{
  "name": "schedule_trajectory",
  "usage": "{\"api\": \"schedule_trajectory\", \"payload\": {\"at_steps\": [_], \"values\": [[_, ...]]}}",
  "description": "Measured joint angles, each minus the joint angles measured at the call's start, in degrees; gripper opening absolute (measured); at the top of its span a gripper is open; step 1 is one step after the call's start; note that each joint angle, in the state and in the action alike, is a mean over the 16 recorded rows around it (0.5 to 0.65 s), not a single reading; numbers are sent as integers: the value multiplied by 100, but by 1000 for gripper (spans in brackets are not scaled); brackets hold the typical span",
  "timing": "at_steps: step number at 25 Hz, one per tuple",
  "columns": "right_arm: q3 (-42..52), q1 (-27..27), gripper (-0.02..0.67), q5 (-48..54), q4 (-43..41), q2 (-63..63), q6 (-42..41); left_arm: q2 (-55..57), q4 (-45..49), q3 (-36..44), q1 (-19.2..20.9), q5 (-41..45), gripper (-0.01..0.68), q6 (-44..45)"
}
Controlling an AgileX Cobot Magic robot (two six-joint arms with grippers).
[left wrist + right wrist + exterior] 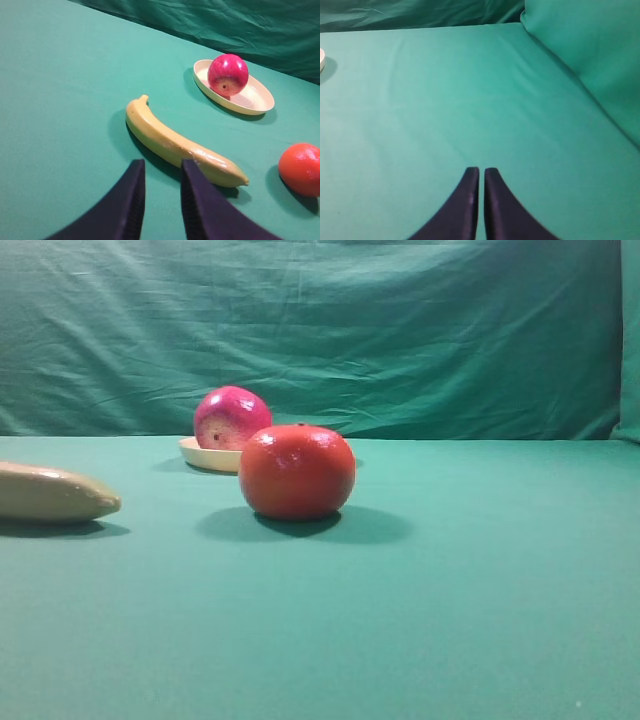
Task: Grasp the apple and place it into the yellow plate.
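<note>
Already the apple sits in the yellow plate, with a red fruit just in front and a banana nearby, while the left gripper hangs slightly apart, empty, and the right gripper is pressed together, empty.
</note>
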Motion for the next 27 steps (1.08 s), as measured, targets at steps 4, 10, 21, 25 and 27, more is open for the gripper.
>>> {"api": "schedule_trajectory", "payload": {"at_steps": [4,10,21,25,27], "values": [[0,0,0,-2,0,0,-2,0,0,0,0,0,157,0],[0,0,0,-7,0,0,-10,0,0,0,0,0,157,0],[4,0,0,-13,0,0,-26,0,0,0,0,0,157,0],[5,0,0,-14,0,0,-28,0,0,0,0,0,157,0],[6,0,0,-14,0,0,-28,0,0,0,0,0,157,0]]}}
